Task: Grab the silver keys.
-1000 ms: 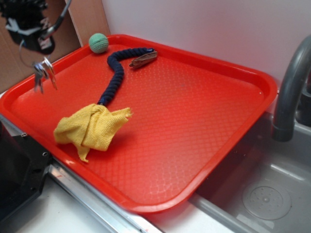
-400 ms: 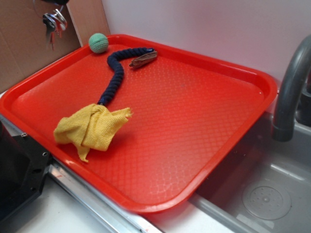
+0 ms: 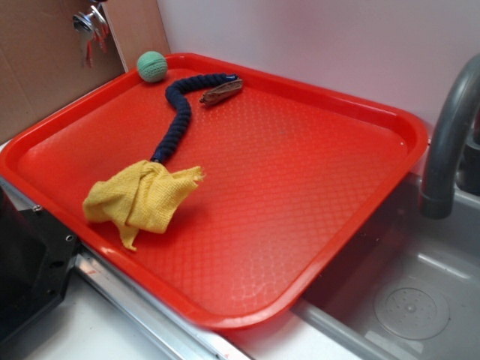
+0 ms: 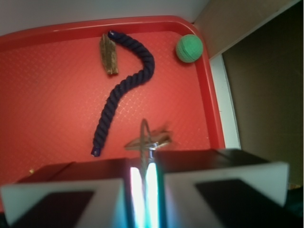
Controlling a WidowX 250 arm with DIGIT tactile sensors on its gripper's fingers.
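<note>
Silver keys (image 3: pixel 91 28) cut by the exterior frame's top edge, gripper (image 4: pixel 144 178) perhaps blurred close-up.

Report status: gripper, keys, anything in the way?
Gripper shut on the keys. Keys hanging in the air, off the tray. Nothing in the way; rope, ball, cloth on the tray.

Silver keys (image 3: pixel 91 26) dangle above tray's far-left corner; shiny bunch
</note>
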